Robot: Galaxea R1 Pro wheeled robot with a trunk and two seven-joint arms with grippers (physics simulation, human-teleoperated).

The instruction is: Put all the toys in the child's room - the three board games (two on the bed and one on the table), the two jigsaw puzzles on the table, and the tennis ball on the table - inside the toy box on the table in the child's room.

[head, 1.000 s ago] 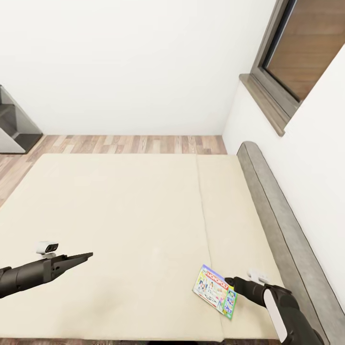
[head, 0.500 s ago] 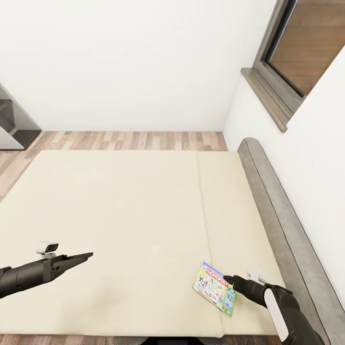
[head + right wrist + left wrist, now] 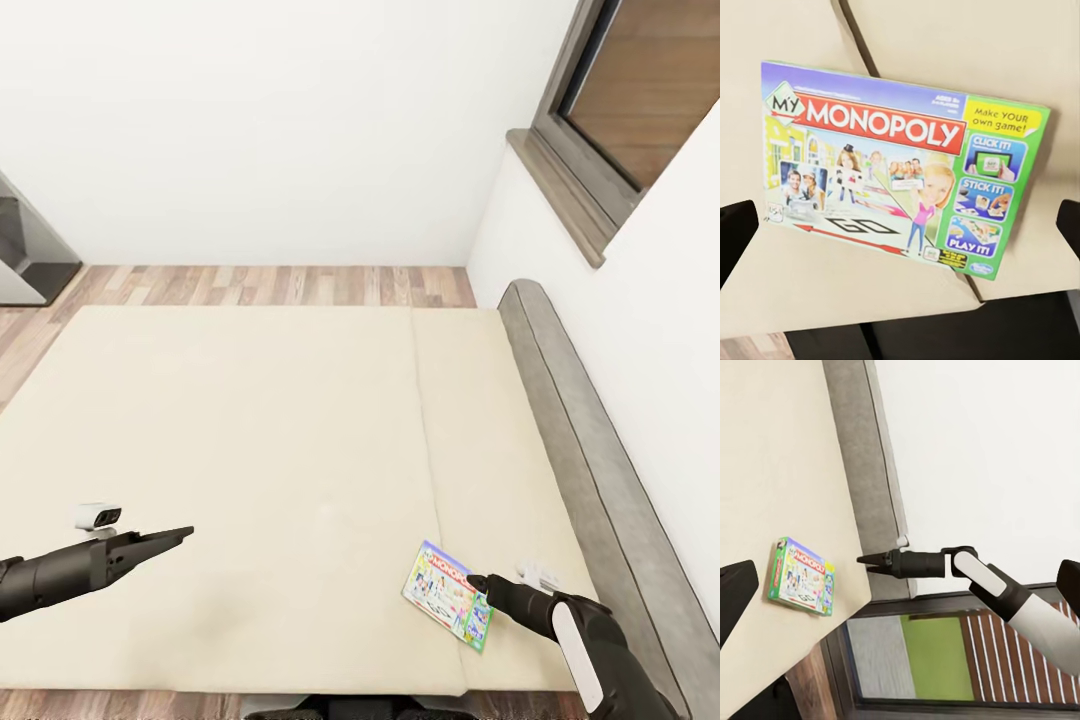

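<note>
Board game (image 3: 447, 597) flat on the bed (image 3: 250, 420), at 5 o'clock in the head view, straddling the mattress seam and close to the near edge. Right gripper (image 3: 480, 583) just beside the box's 3 o'clock edge, low over the mattress, not touching as far as can be told. Jaws wide: dark fingers (image 3: 735, 236) at both margins of the right wrist view, whole printed cover between them. Left gripper (image 3: 180, 534) hanging at 8 o'clock, well apart from the box, jaws likewise spread and holding nothing. Headboard (image 3: 570, 420) running along 3 o'clock. Risks, as judged: a thin box on soft bedding, so fingertips likely to dig into the mattress or skate over the lid; a nudge toward 6 o'clock could push it off the bed edge; a corner-only pinch could let it swing and drop.
</note>
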